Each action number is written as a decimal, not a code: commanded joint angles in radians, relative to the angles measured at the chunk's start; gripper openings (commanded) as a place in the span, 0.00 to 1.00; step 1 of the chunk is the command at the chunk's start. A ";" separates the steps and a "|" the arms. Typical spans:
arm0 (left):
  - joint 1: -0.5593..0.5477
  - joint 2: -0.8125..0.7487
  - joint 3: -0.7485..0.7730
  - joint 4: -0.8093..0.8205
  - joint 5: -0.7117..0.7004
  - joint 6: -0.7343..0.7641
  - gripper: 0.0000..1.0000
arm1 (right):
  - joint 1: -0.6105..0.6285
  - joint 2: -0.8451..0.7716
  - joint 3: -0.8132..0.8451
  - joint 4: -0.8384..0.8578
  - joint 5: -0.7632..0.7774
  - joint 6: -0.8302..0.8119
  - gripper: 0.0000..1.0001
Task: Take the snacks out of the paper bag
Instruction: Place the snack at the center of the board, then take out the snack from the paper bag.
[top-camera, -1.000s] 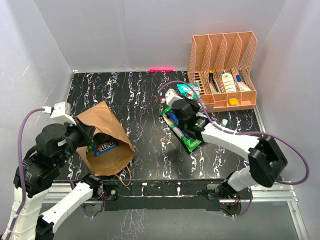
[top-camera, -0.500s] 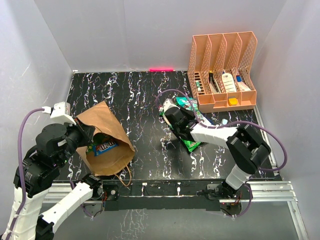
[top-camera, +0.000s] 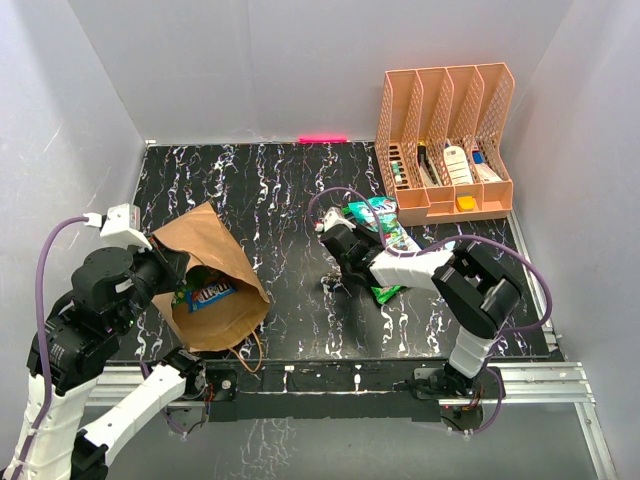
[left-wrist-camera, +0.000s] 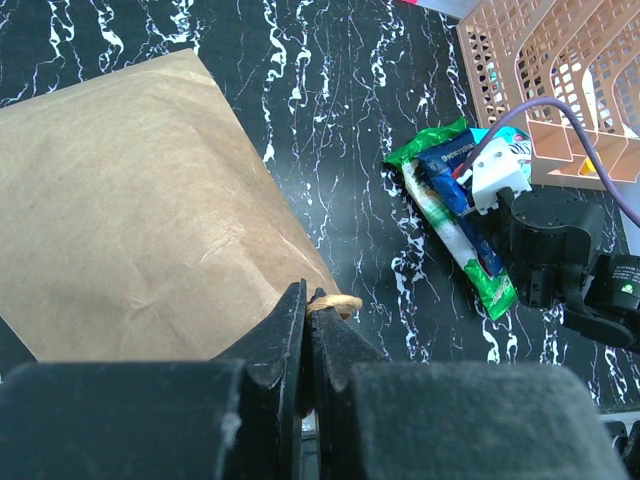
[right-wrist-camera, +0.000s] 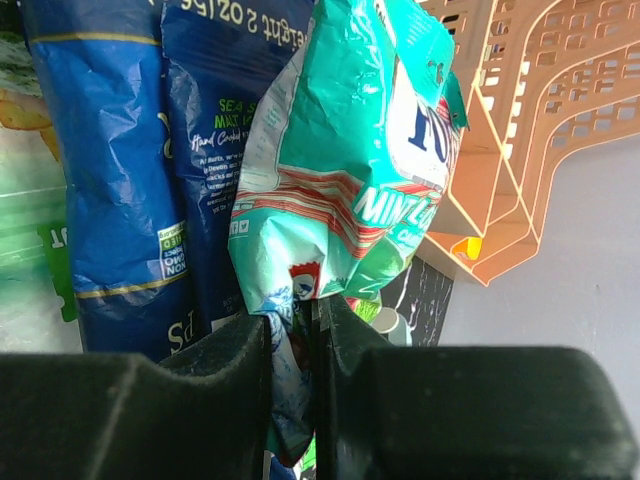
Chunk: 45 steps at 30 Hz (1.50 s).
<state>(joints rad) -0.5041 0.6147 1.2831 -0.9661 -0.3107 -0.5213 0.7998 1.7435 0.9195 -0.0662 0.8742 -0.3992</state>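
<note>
Soft, even light falls from above in the overhead view. The black marbled surface (top-camera: 290, 190) shows no harsh glare, and my arms throw only faint shadows. A pink strip (top-camera: 322, 138) glows at upper centre. In my left wrist view the paper bag (left-wrist-camera: 130, 200) is sharp, while my left hand (left-wrist-camera: 306, 300) is a dark blur along the bottom. In my right wrist view the teal mint packet (right-wrist-camera: 340, 180) glints on its creases, my right hand (right-wrist-camera: 312, 340) is dark and soft, and the left edge washes out pale.

teal-green glossy packet (right-wrist-camera: 340, 180): "MINT" in white | dark blue glossy packet (right-wrist-camera: 205, 110): "SEA S…", "MALT", upside-down "2 oz" | other print: too small to read
</note>
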 joint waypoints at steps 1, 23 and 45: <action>-0.004 -0.006 0.019 0.007 -0.018 0.012 0.00 | 0.024 0.010 -0.031 -0.067 -0.089 0.126 0.24; -0.003 -0.011 -0.025 0.041 -0.008 0.015 0.00 | 0.052 -0.608 -0.119 -0.258 -0.729 0.666 0.98; -0.004 0.003 -0.009 0.014 0.009 0.006 0.00 | 0.683 -0.048 0.048 0.598 -0.759 -0.110 0.95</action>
<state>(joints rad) -0.5041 0.6075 1.2579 -0.9504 -0.3134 -0.5144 1.4578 1.5875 0.8665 0.2859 0.1020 -0.1528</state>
